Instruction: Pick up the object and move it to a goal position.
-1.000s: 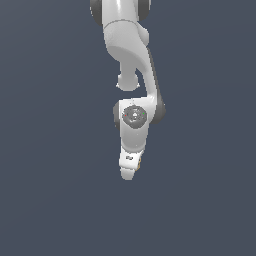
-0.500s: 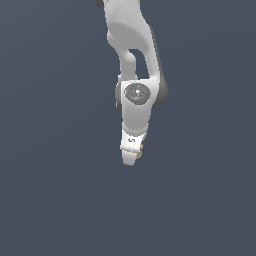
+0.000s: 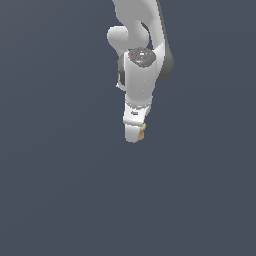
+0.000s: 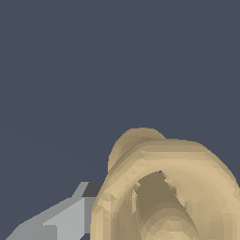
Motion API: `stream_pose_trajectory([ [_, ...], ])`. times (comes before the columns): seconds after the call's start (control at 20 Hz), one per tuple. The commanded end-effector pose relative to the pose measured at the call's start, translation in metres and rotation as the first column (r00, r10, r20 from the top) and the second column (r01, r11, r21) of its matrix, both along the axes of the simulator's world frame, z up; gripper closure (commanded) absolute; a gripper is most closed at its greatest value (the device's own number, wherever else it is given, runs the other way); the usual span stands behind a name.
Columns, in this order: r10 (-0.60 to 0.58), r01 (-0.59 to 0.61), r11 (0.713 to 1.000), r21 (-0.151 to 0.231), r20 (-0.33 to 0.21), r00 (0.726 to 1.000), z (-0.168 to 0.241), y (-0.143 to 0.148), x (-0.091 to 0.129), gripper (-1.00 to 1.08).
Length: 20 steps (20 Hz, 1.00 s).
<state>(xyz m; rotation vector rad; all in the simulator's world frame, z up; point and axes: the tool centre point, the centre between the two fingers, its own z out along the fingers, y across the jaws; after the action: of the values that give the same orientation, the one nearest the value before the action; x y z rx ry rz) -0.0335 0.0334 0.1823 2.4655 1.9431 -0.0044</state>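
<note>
Spool aside for the moment, the largest item is the floor (image 3: 60, 190): a flat, uniform slate-grey plane filling the exterior view on every side of the arm, with no edge or obstacle seen in either view.

Next, the arm (image 3: 142, 65): white, entering from the upper edge of the exterior view and hanging downward, with a grey round cap on the wrist joint. It occupies only the upper middle of the picture; open grey room lies to the exterior view's left, right and below.

Gripper (image 3: 135, 134): at the lower end of the arm, pointing down. One grey finger (image 4: 61, 218) shows in the wrist view, lying against the spool's side; the second is hidden. Jaws appear closed on the spool.

Spool (image 4: 164, 192): tan, held at the gripper tip, well above the lower part of the exterior view. In that view only a small tan sliver (image 3: 142, 131) shows at the tip's right edge. In the wrist view its hollow face is turned toward the camera, a rounded hub behind it. Its long axis cannot be fixed.
</note>
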Motion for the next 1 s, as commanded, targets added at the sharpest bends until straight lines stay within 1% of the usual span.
stream_pose_trajectory([
  [0.0,0.000,0.000,1.000,0.000,0.000,1.000,0.017,0.002,-0.013,1.08],
  [0.25,0.000,0.000,1.000,0.002,0.000,1.000,0.044,0.006,-0.032,1.08],
  [0.5,0.000,0.000,1.000,0.003,0.001,1.000,0.063,0.009,-0.045,1.08],
  [0.75,0.000,0.000,1.000,0.004,0.001,1.000,0.073,0.010,-0.051,1.08],
  [0.95,0.000,0.000,1.000,0.004,0.001,1.000,0.074,0.010,-0.051,1.08],
])
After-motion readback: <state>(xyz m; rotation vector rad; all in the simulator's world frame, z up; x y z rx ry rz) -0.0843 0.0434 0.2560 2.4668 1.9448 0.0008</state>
